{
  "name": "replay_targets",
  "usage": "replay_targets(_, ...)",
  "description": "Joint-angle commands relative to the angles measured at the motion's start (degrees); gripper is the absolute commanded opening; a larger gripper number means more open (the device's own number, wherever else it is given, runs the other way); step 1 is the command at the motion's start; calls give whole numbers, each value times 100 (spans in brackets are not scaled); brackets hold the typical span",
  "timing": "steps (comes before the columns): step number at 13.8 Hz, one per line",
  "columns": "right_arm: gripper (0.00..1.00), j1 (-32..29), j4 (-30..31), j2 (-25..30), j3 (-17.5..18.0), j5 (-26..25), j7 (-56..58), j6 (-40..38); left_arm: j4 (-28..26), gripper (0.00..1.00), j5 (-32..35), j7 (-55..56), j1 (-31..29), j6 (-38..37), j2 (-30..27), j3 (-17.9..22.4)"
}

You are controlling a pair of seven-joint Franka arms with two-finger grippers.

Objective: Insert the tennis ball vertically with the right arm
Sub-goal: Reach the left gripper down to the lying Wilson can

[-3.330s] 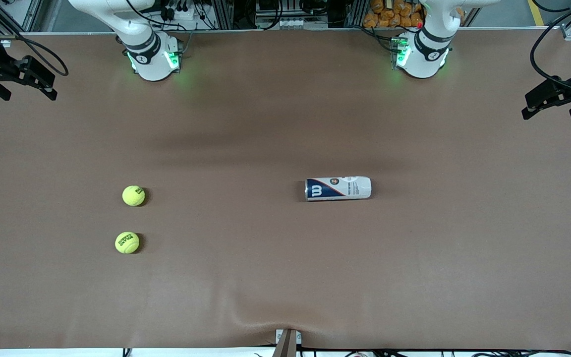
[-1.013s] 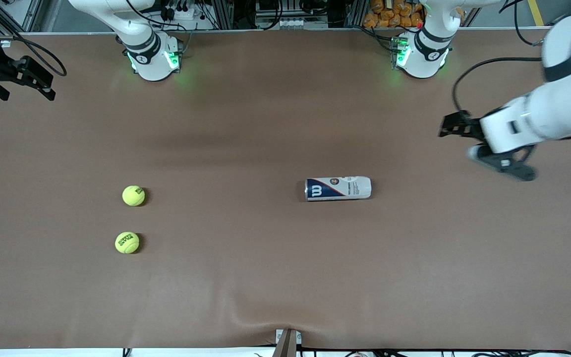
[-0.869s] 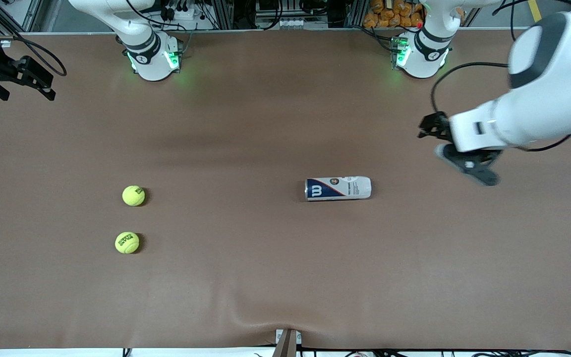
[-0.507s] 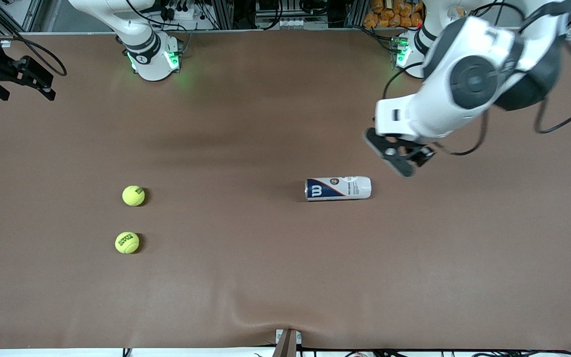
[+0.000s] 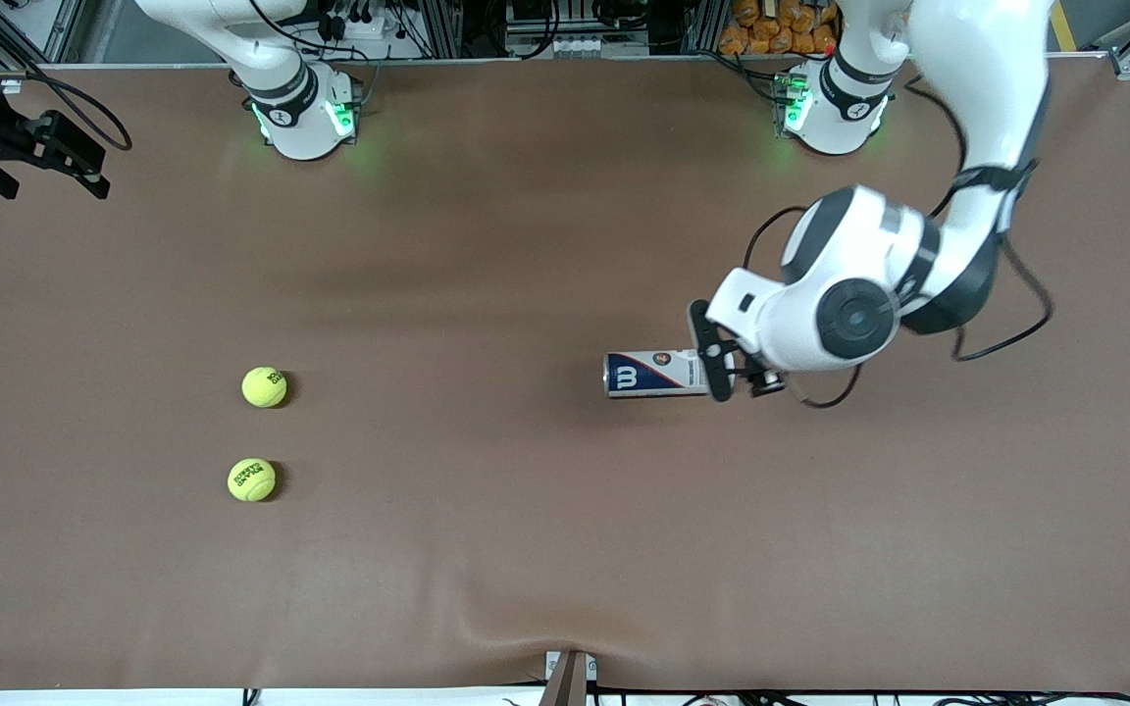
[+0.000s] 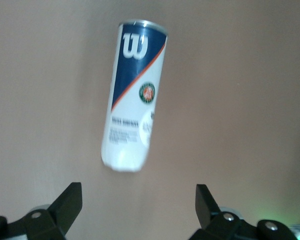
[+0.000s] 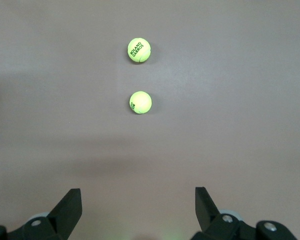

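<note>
Fingers spread wide over the can's base end — right fingers open too.

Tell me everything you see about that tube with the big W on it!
The tennis ball can is a white cylinder with a dark blue panel, a white W, an orange stripe and a round badge. It lies on its side on the brown table, toward the left arm's end. The left end effector, fingers open, hovers over its white end without touching it.
</note>
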State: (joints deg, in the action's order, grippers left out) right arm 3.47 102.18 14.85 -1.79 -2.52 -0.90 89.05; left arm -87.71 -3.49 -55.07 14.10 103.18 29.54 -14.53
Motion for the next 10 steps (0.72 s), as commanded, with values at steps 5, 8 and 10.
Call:
replay_targets(5, 100, -153, 12, 79, 65, 67, 90, -63, 52, 100, 481, -381, 514, 553, 490, 11)
replay_targets(8, 100, -153, 12, 71, 4, 67, 99, -45, -394, 100, 840, -381, 575, 1150, 527, 2)
replay_targets(10, 100, -145, 12, 71, 3, 67, 90, -28, -563, 100, 877, -381, 585, 1336, 526, 2)
